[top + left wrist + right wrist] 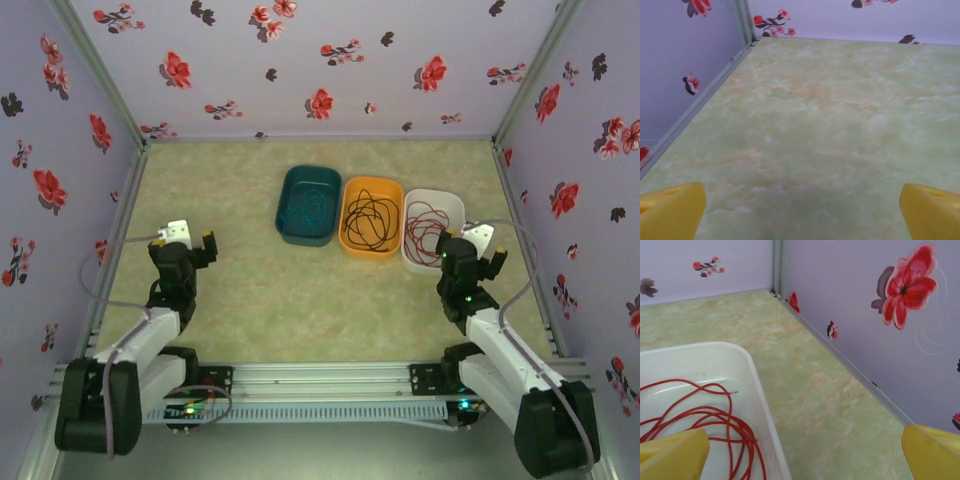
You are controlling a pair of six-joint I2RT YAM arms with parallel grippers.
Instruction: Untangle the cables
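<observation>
My left hand (800,215) and right hand (800,455) gape wide, empty. The cables (372,220) lie coiled in three far trays (305,238): probably thin, limp, light. I'd pinch an outer loop.

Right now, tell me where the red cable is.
In the top view the red cable lies coiled inside the white tray, rightmost of three, next to the orange tray and close to the right gripper.
</observation>
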